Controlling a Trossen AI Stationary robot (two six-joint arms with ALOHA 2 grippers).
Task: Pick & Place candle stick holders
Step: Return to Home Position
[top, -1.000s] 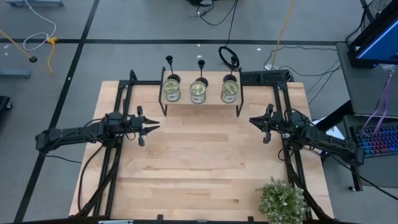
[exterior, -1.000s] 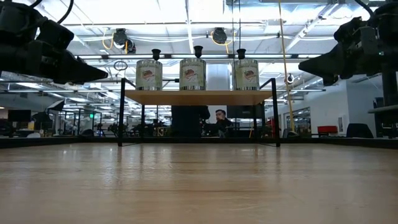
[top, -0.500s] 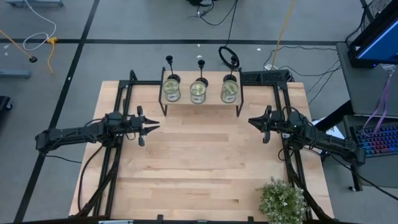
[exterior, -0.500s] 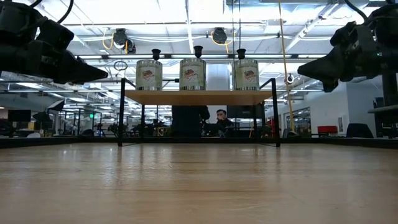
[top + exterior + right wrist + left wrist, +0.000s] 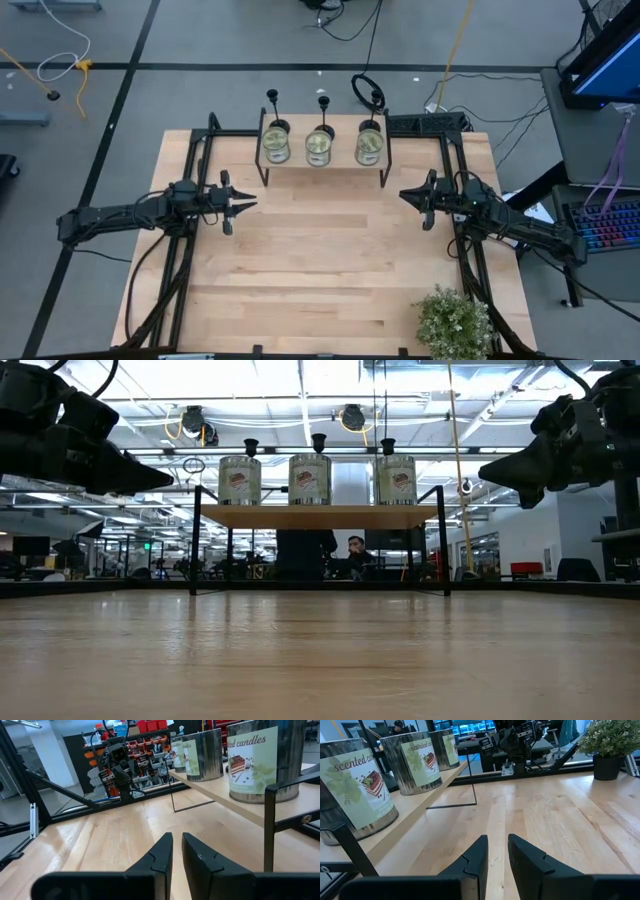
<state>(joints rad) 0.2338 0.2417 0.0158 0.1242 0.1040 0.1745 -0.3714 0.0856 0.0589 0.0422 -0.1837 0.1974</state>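
Three black candle stick holders stand in a row at the back of a raised wooden shelf [image 5: 322, 172] by the table's far edge: left [image 5: 272, 97], middle [image 5: 323, 101], right [image 5: 374, 102]. In the low view only their cup tops show above the tins: [image 5: 251, 447], [image 5: 319, 440], [image 5: 388, 446]. My left gripper [image 5: 248, 205] hovers part open and empty over the table's left side, pointing right. My right gripper [image 5: 403, 195] hovers shut and empty over the right side, pointing left. Both are at about shelf height, in front of the shelf's ends.
Three silver tins with pale green labels stand on the shelf in front of the holders. A potted plant [image 5: 455, 322] sits at the near right corner. Bare wood lies between the grippers. A person [image 5: 355, 550] sits in the room beyond.
My right gripper has dipped slightly. It stays shut.
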